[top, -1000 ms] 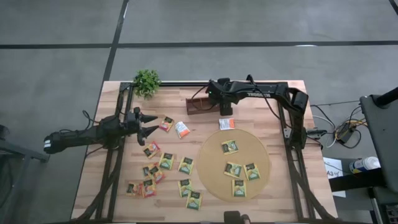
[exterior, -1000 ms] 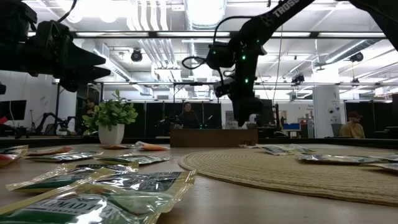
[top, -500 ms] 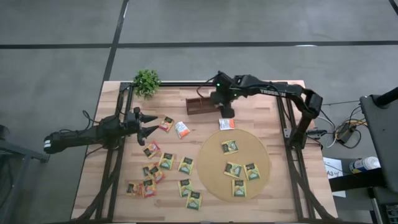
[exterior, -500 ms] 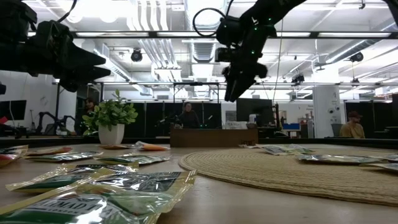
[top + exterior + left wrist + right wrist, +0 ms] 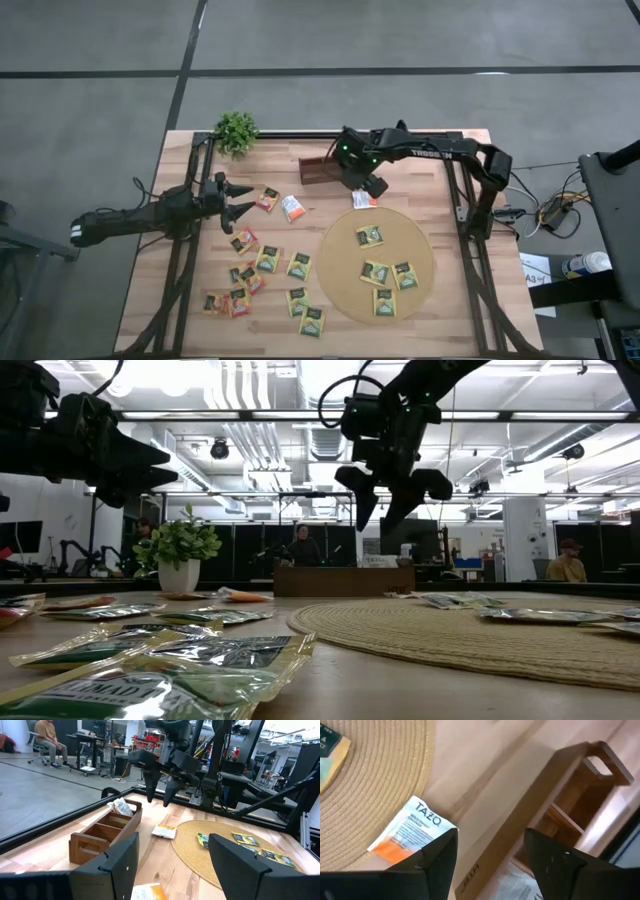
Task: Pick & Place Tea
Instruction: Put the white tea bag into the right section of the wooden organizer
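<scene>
My claw hangs over the far middle of the wooden table (image 5: 460,300). Just beside it, toward the far edge, sits the brown wooden tray (image 5: 318,168), its slots plain below me (image 5: 570,805). Nearer than my claw lies the round woven mat (image 5: 340,270). Off to its side, at the far corner, stands a small potted plant (image 5: 236,131).

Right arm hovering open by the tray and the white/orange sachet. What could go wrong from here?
1. The white-orange sachet overlaps the round mat rim; the fingers may catch the weave.
2. It lies flat, so the right gripper may slide it instead of lifting.
3. The wooden tray sits close beside; a low swing could knock it.
</scene>
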